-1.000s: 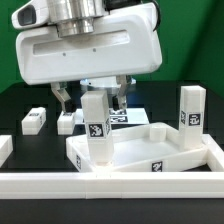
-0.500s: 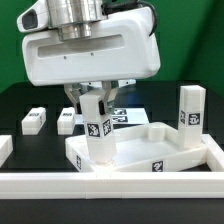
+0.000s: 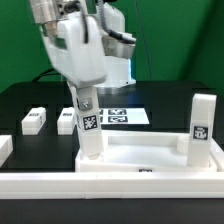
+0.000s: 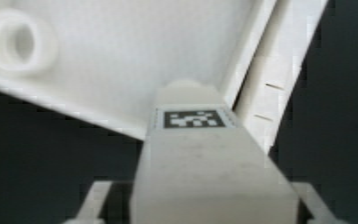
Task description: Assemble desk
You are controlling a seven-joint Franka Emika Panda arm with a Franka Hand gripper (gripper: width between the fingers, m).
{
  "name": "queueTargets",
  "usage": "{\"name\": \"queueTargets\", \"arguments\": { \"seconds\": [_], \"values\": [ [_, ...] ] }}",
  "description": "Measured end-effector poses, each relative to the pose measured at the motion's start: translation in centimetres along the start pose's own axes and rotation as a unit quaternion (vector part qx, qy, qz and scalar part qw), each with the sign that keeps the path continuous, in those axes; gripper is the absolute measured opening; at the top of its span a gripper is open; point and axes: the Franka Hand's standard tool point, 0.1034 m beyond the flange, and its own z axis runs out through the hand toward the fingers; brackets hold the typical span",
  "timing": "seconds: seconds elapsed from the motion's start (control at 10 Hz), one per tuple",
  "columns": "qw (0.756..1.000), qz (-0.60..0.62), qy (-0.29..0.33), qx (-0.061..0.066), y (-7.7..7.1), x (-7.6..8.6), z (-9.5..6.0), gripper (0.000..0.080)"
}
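In the exterior view the white desk top (image 3: 150,153), a rimmed tray, lies near the front. A white leg (image 3: 89,125) with a square tag stands upright at its left corner. My gripper (image 3: 84,100) is shut on that leg's upper part. The wrist view looks down the same leg (image 4: 201,150), and a finger (image 4: 101,200) presses each side, with the gripper (image 4: 202,208) shut around it. Beyond the leg shows the desk top (image 4: 105,75) with a round hole. Another leg (image 3: 203,127) stands upright at the tray's right end. Two legs (image 3: 32,120) (image 3: 66,120) lie at the left.
The marker board (image 3: 120,117) lies flat on the black table behind the held leg. A long white rail (image 3: 110,186) runs along the front edge, and a short white piece (image 3: 4,148) sits at the exterior view's left.
The jaws have closed on the upright leg. The arm's wrist has swung round, and the desk top has turned to lie square along the front rail, with the right leg further right.
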Motion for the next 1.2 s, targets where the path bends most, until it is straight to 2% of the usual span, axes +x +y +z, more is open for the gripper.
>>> {"name": "queueTargets", "arguments": {
  "seconds": [0.1,0.4,0.5,0.6,0.7,0.8,0.9,1.2],
  "values": [
    [0.998,0.057,0.0,0.001,-0.1,-0.1,0.1,0.029],
    [0.992,0.129,0.001,0.001,-0.1,-0.2,0.3,0.0291],
    [0.993,0.121,0.001,0.001,-0.1,-0.3,0.3,0.0291],
    [0.994,0.105,0.003,-0.001,-0.1,-0.5,0.5,0.0347],
    [1.0,-0.014,0.012,-0.01,-0.3,-1.6,0.9,0.0347],
    [0.995,-0.099,0.012,-0.016,-0.5,-2.9,1.1,0.0535],
    [0.99,-0.138,0.01,-0.017,-0.3,-3.3,1.2,0.0614],
    [0.973,-0.229,0.009,-0.019,-0.3,-3.1,1.3,0.0648]
  ]
}}
